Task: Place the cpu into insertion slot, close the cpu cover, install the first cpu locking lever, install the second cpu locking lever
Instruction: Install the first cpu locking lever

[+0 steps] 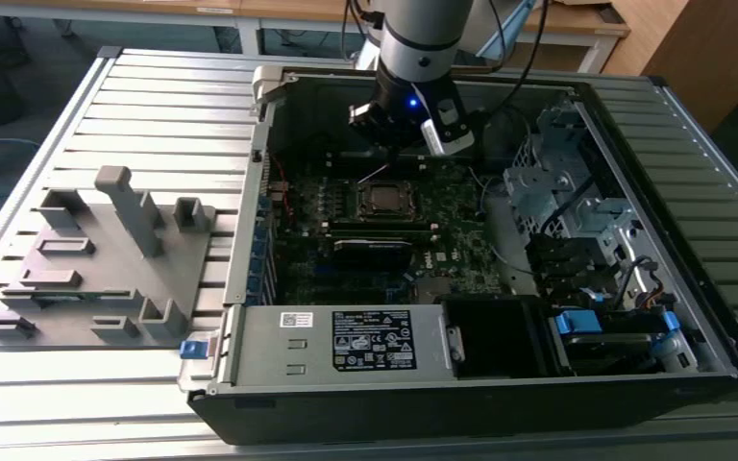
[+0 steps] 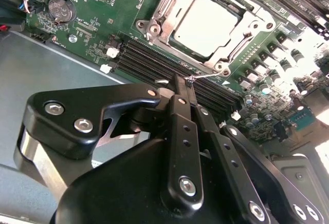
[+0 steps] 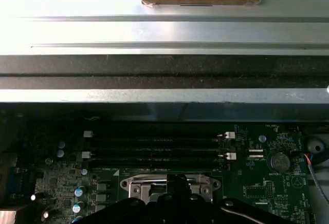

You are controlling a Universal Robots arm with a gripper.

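The cpu (image 2: 205, 24), a flat silver square, sits in the insertion slot (image 1: 384, 199) on the green motherboard. The cpu cover (image 2: 157, 9) lies flat around it as a metal frame. A thin wire locking lever (image 2: 208, 74) sticks up at a slant from the socket's corner. Its hooked end is right at the tips of my gripper (image 2: 183, 82), whose black fingers are pressed together. Whether they pinch the wire I cannot tell. In the exterior view the gripper (image 1: 402, 146) hangs over the board just behind the socket. In the first wrist view the gripper (image 3: 177, 179) stands in front of the socket frame (image 3: 139, 185).
The open computer case (image 1: 676, 106) lies on a slatted metal table. Black memory slots (image 2: 164, 62) lie between gripper and socket. A power supply (image 1: 369, 341) and drive bays (image 1: 561, 192) line the case. A grey fixture block (image 1: 100, 259) stands at the exterior view's left.
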